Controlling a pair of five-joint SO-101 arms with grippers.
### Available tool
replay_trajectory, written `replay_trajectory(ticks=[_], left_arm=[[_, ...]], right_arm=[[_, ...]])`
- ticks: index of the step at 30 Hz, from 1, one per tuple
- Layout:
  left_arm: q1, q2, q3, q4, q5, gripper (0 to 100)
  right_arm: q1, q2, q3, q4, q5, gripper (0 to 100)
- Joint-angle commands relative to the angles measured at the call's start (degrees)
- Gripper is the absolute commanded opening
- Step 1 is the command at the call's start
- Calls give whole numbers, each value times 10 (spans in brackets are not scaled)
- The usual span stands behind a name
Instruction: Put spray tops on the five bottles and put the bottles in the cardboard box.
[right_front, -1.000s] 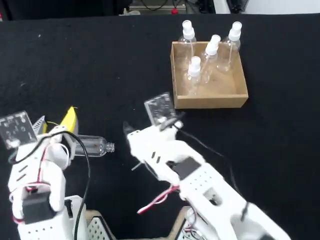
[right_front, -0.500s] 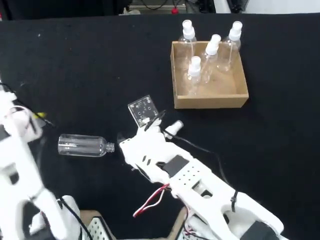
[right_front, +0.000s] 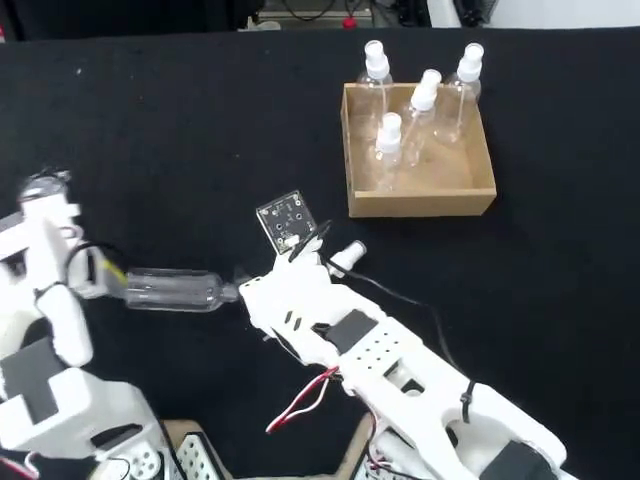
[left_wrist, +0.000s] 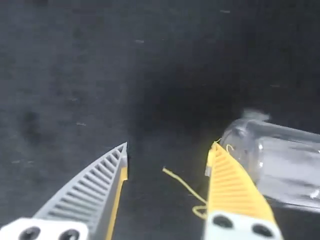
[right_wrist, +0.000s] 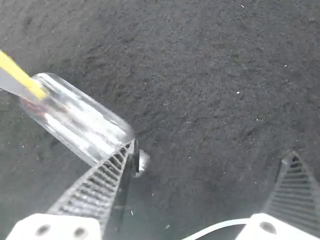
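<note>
High view first: half a second ago the left arm was swung out to the edge and the bottle (right_front: 175, 291) lay alone on the worktop (right_front: 180, 120). Now that arm is back at the bottle's base end. The bottle has slid a little toward the right arm, so its bare neck meets that arm's pincer. The right arm itself has not moved in that half second, though a second ago it stood nearer the box (right_front: 420, 205).

Our left pincer (left_wrist: 170, 150) is open about halfway and holds nothing; only dark worktop lies between its fingers. Its yellow finger (left_wrist: 227, 180) rests against the base of the bottle, which lies outside the gap.

Our right pincer (right_wrist: 212, 150) gapes wide and grips nothing. Its near finger (right_wrist: 112, 170) sits at the bottle's shoulder and neck, and we cannot tell whether it touches.

The bottle lies on its side, without a top, well apart from the box. Four topped bottles (right_front: 388, 145) stand upright inside the box.
</note>
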Motion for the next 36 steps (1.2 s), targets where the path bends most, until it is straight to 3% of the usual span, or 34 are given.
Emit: replay_trajectory(ticks=[1,5,16,23,30,36], left_arm=[[138,-3,-31,55,83,246],[218,-4,-42,88,97,246],[298,-3,-29,102,98,246],[349,-3,0,90,98,245],[344,-2,0,47,100,245],[371,-3,-4,40,178,245]], right_arm=[[-5,1,-30,-3,-3,399],[-5,1,-29,-3,-4,399],[8,1,-34,-3,-16,399],[84,-7,-38,26,-183,399],[95,-145,-78,248,-287,399],[89,-185,-8,177,-344,399]])
